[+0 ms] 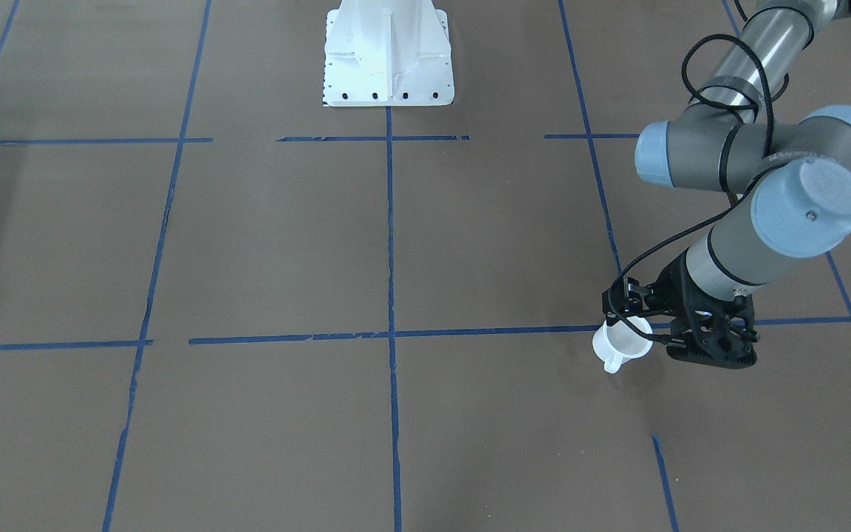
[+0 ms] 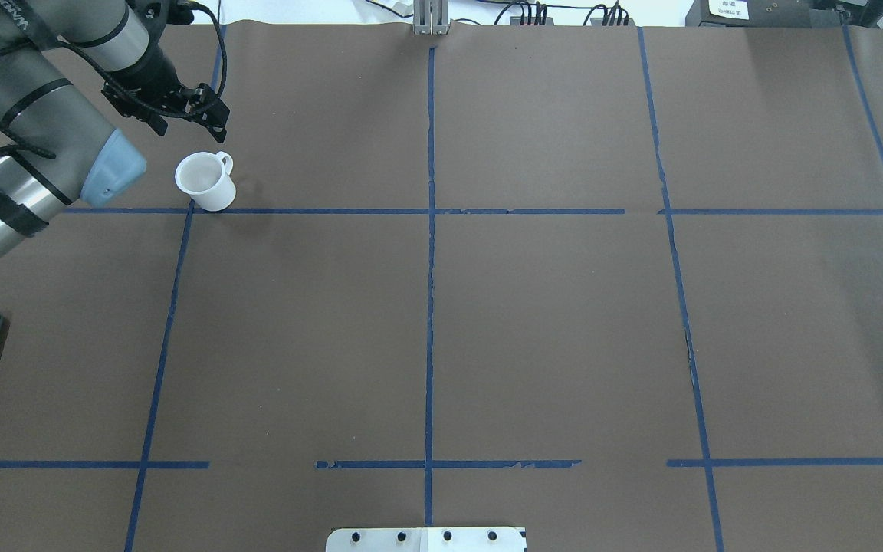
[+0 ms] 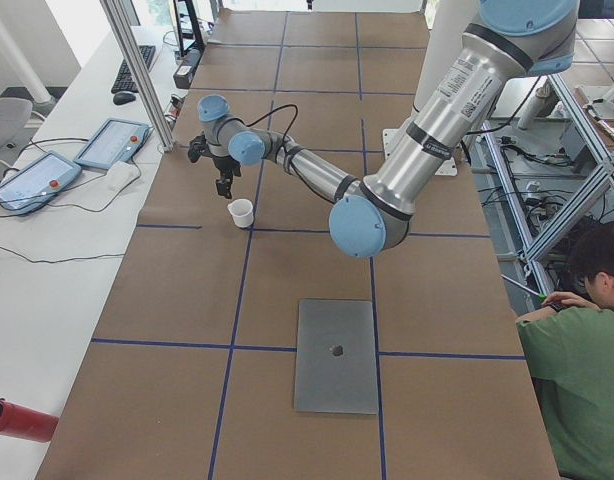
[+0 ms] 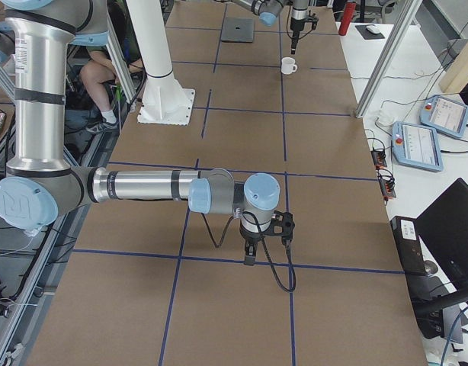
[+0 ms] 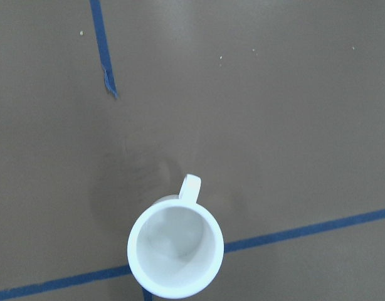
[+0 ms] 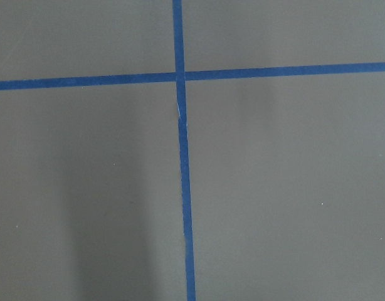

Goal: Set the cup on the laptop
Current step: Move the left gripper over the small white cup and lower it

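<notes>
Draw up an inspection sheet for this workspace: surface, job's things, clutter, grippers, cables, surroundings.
Surface: brown paper-covered table with a blue tape grid.
Job's things: small white mug upright, empty, on the table; closed silver-grey laptop flat, apart from it, lid bare.
Clutter: nothing seen.
Grippers: left gripper open, raised near the mug, holding nothing; right gripper over bare table, open.
Cables: black cable loops round the left arm's wrist.
Surroundings: person in green beside the table; two teach pendants on the side bench.

left gripper (image 2: 187, 123) jaws apart, pointing down | right gripper (image 4: 266, 248) raised (open)
</notes>
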You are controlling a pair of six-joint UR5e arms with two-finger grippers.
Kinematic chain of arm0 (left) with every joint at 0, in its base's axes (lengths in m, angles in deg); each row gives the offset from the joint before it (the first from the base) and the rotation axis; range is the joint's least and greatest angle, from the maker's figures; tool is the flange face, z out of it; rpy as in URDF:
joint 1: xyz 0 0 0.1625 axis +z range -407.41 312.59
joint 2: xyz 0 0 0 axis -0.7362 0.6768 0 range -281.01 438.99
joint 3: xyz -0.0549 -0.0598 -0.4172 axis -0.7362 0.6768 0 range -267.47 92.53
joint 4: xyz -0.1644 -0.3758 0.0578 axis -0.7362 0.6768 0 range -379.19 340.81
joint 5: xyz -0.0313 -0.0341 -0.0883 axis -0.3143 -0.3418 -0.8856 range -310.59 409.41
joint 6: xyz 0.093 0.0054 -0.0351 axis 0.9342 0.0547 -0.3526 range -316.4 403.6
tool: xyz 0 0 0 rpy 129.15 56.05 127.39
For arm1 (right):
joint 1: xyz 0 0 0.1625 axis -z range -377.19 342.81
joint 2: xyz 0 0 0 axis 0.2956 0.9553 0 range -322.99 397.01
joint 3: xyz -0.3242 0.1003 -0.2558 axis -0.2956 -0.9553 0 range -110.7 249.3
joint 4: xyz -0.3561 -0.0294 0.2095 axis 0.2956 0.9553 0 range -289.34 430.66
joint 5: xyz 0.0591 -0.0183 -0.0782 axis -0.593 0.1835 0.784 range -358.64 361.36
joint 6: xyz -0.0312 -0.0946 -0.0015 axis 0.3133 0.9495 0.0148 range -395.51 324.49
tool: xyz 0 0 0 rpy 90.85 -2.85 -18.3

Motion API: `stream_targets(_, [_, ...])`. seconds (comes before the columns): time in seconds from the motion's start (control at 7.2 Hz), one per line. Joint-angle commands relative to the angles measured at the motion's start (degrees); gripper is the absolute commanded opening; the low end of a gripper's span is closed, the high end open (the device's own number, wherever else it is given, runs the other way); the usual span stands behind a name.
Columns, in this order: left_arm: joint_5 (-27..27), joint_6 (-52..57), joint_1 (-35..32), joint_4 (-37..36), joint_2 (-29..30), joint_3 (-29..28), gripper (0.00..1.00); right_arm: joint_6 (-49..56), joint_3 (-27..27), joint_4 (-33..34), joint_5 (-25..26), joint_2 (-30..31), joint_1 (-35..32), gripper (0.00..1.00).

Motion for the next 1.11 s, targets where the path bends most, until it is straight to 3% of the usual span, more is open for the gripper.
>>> stream_targets(0.0, [0.59,0.04,0.08,6.46,3.93,-10.57,1.0,0.0,0.0,0.0,0.0,0.0,0.0,1.0])
stream_targets(0.28, [1.48,-0.23,0.17,12.12,4.99,-16.15,1.0,0.0,0.0,0.0,0.0,0.0,0.0,1.0])
stream_targets(0.97, [2.17,-0.4,3.77,13.1,4.46,-17.38,1.0,0.0,0.0,0.0,0.0,0.0,0.0,1.0])
